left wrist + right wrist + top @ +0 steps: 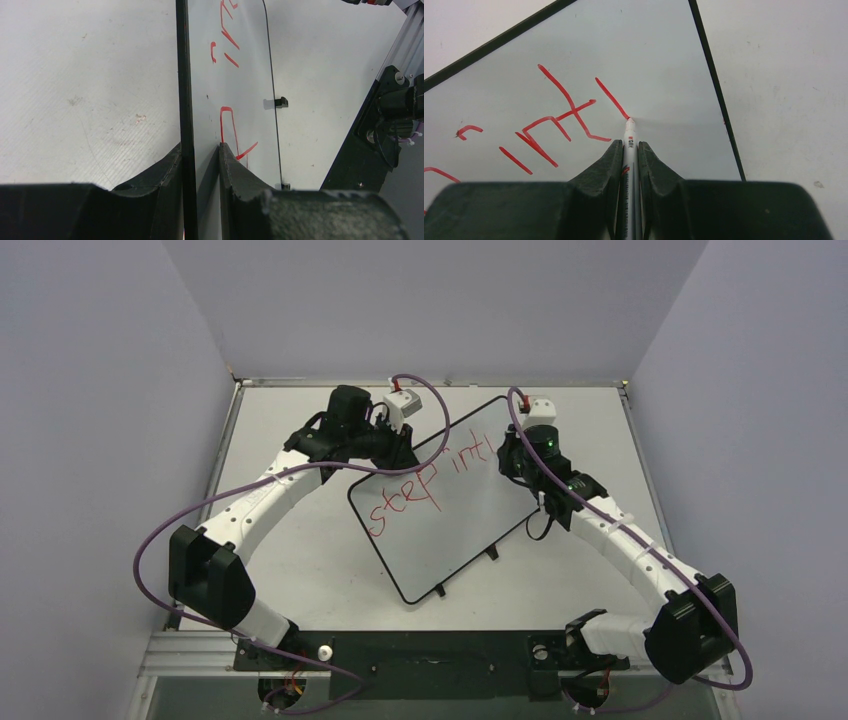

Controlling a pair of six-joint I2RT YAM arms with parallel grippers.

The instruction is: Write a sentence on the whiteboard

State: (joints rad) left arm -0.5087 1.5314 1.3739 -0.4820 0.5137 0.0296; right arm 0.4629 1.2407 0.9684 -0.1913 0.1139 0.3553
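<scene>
On the whiteboard [452,532] edge, left end effector [200,149] clamps; right end effector [629,145] pinches marker [629,131], seemingly touching.

**OCCLUDED AND CROPPED REGIONS**

Left wrist view: the left gripper [200,146] covers the near edge of the whiteboard [240,90], which I see almost edge-on. The top border crops the board. The sentence [222,125] appears only as fragments, and one stroke passes behind a finger [235,175].

Right wrist view: the right gripper [629,144] flanks the visible barrel of the marker [629,131] below its tip. I cannot read the barrel print; it is too small. The left border crops the lettering.

Top view: the left arm [270,490] covers part of the board's far edge and its own gripper fingers. The right arm [620,530] covers the marker and part of the board's right edge.
</scene>
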